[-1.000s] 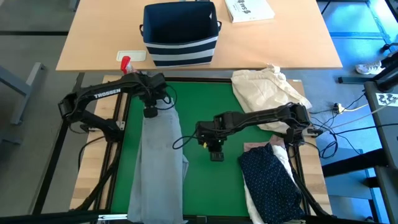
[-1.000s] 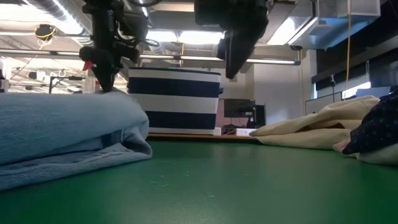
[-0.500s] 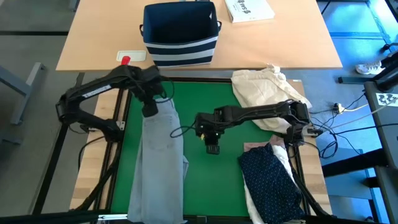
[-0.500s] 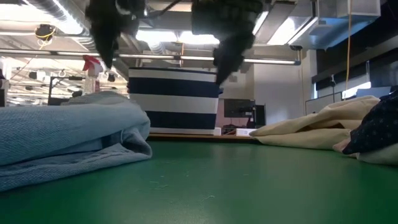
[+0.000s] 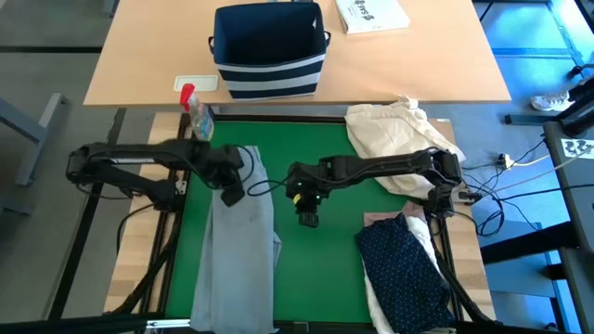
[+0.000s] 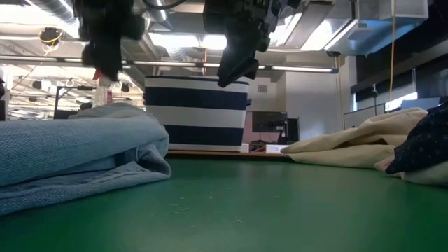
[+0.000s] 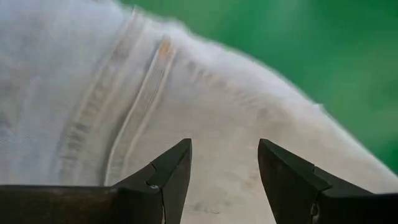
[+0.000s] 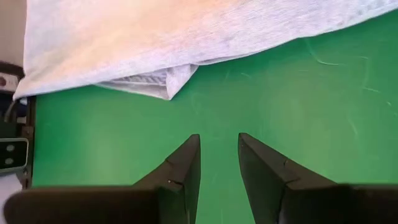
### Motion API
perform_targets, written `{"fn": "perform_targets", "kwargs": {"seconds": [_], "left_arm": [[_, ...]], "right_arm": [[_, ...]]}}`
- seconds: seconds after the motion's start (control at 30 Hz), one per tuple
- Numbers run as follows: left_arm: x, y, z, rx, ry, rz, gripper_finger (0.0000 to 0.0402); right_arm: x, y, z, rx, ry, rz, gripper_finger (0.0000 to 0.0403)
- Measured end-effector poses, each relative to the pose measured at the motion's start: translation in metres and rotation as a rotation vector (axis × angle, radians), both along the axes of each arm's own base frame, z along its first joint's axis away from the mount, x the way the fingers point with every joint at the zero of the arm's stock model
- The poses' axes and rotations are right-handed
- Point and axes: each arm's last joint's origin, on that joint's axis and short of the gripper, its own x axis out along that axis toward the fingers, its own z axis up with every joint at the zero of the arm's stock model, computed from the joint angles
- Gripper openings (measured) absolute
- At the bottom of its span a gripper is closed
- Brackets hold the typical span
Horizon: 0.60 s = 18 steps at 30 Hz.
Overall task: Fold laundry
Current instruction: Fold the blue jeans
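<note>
Green matting [image 5: 325,269] carries the jeans [image 5: 237,250] folded lengthwise at its left, left gripper [image 5: 232,193] spread empty above them, right gripper [image 5: 307,217] slightly parted over bare mat; a careless grab could drag the fold crooked.

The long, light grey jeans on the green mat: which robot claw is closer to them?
The left gripper: it hangs open directly over the light grey jeans. The right gripper hovers beside them, over bare green mat.

Wooden desk [image 5: 445,65], bright ceiling lights [image 6: 189,42]
</note>
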Motion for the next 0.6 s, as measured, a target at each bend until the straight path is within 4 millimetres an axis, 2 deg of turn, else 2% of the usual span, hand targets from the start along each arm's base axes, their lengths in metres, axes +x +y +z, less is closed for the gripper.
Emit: {"fn": "perform_targets", "kwargs": {"seconds": [0.1, 0.33, 0.5, 0.6], "left_arm": [[0.005, -0.005, -0.032, -0.020, 0.041, 0.025, 0.0179], [0.016, -0.005, -0.095, -0.036, 0.070, 0.048, 0.0179], [0.026, 0.016, -0.135, -0.044, 0.145, 0.077, 0.0179], [0.038, 0.036, -0.149, -0.064, 0.131, 0.037, 0.0179]], "right_arm": [[0.000, 0.002, -0.005, 0.002, 0.001, -0.010, 0.0106], [-0.012, 0.014, -0.037, 0.027, 0.105, -0.022, 0.0106], [-0.019, 0.024, -0.053, 0.036, 0.158, -0.023, 0.0106], [-0.022, 0.029, -0.057, 0.039, 0.182, -0.023, 0.0106]]}}
